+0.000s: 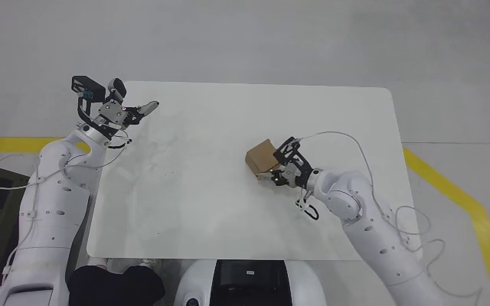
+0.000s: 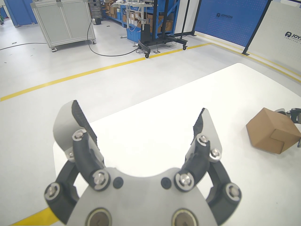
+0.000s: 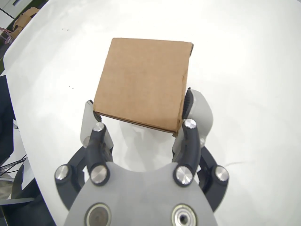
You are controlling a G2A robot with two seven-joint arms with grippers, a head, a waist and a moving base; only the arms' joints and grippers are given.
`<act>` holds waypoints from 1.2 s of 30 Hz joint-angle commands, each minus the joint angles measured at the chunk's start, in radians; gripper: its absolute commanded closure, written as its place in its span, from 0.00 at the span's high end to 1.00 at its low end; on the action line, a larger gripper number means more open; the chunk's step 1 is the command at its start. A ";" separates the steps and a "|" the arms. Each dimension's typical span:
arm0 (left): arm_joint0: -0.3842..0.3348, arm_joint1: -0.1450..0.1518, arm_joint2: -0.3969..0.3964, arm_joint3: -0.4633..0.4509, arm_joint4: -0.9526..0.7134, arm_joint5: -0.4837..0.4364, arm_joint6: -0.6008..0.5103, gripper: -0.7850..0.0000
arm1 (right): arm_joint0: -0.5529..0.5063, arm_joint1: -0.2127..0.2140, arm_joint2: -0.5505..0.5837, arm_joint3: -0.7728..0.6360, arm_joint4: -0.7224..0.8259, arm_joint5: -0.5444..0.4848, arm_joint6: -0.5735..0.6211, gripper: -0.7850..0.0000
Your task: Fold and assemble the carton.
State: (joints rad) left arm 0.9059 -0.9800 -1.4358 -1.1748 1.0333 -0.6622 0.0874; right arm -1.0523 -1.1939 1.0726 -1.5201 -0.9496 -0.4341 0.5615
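The carton (image 1: 261, 157) is a small box of plain brown corrugated cardboard with a matte surface and square-cut edges. The broad face toward the right wrist camera is flat and unmarked. In the left wrist view, overlapping flaps are seen folded shut on one side, forming a stepped seam. The carton is located on the right half of the tabletop (image 1: 230, 222), towards the middle. The tabletop is white, smooth, faintly glossy and round-cornered.

The right pincer (image 3: 141, 105) is closed about the carton's near end. One finger is pressed to each side at the near corners, and the black ribbed pads (image 3: 187, 102) are set against the cardboard. The carton appears slightly tilted in this grasp.

The left pincer (image 2: 139, 109) is spread wide with nothing between its fingers. It is held over the tabletop's far left corner, well apart from the carton. Its fingers are pale grey plates faced with black toothed pads (image 2: 85, 124).
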 commanded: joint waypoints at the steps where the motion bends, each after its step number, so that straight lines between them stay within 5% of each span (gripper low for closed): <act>1: 0.000 0.000 0.000 0.000 0.000 0.000 0.000 1.00 | 0.003 -0.001 -0.006 0.002 -0.010 0.005 0.000 1.00; 13: 0.000 0.000 0.000 0.000 0.000 0.000 0.000 1.00 | -0.018 0.004 0.018 -0.076 -0.017 -0.001 -0.043 1.00; 24: 0.000 0.000 0.000 0.000 0.000 0.000 0.000 1.00 | -0.063 0.029 0.152 -0.153 -0.069 -0.023 -0.143 1.00; 36: 0.000 0.000 0.000 0.000 0.000 0.000 0.000 1.00 | -0.073 0.045 0.311 -0.002 -0.199 0.045 -0.503 1.00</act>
State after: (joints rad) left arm 0.9059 -0.9800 -1.4358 -1.1748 1.0333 -0.6622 0.0874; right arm -1.1297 -1.1498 1.3746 -1.5458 -1.1517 -0.3906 0.0783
